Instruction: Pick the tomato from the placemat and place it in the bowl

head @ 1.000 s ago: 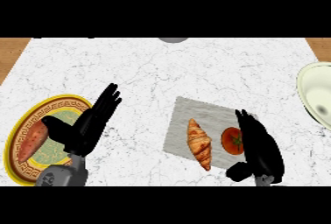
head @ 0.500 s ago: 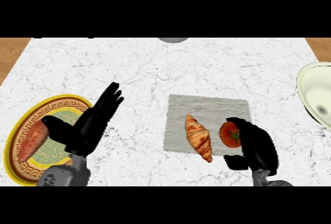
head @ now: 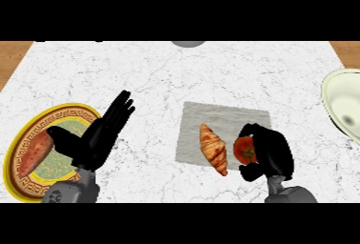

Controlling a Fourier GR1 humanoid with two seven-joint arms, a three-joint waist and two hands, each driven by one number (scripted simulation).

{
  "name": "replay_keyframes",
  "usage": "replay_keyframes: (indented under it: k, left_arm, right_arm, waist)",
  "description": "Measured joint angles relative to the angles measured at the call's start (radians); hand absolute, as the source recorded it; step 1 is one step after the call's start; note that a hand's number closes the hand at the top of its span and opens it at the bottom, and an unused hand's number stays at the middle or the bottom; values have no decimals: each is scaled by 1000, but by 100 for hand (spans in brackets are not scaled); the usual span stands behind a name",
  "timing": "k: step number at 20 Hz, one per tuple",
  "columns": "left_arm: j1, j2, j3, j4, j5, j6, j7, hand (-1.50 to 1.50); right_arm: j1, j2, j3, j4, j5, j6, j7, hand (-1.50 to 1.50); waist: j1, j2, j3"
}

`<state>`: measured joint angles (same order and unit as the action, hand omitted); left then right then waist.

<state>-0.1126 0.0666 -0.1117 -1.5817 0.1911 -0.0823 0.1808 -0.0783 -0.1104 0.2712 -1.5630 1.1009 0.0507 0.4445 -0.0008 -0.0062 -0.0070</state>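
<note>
A red tomato (head: 244,149) sits on the right part of the grey placemat (head: 225,119), with my right hand (head: 271,151) curled round it from the right and partly hiding it. A croissant (head: 213,147) lies on the placemat just left of the tomato. The pale bowl (head: 342,105) stands at the right edge, cut off by the view, well away from the hand. My left hand (head: 102,132) rests open, fingers up, at the lower left beside the plate.
A yellow patterned plate (head: 28,143) holding an orange-red food item (head: 36,150) lies at the lower left, partly behind the left hand. A grey round object (head: 188,43) shows at the counter's far edge. Wood floor shows at both top corners.
My right hand has gone from open over the tomato to curled round it. The placemat and croissant have shifted a little left in the view. The left hand stays still.
</note>
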Motion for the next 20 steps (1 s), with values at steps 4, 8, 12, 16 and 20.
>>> replay_keyframes:
  k: [4,8,12,16,20]
  left_arm:
    - [20,-10,0,-2,-12,-3,-14,0]
    - [10,-8,11,6,-6,-12,-9,0]
    - [13,-14,6,2,-15,-7,-13,0]
    - [6,-19,9,11,-25,0,-15,0]
    - [18,-21,5,1,-29,0,-9,0]
  right_arm:
    - [15,3,12,-3,37,-31,-18,150]
    - [66,-64,-10,-45,5,27,-64,150]
    - [132,-174,-42,-75,-31,122,-117,150]
    - [206,-244,-72,-195,-15,181,-98,150]
    - [283,-285,-127,-402,-55,245,-75,150]
  waist:
    - [0,-2,-1]
    - [-2,-3,0]
    - [-5,-4,0]
    - [-7,1,4]
    - [-11,2,5]
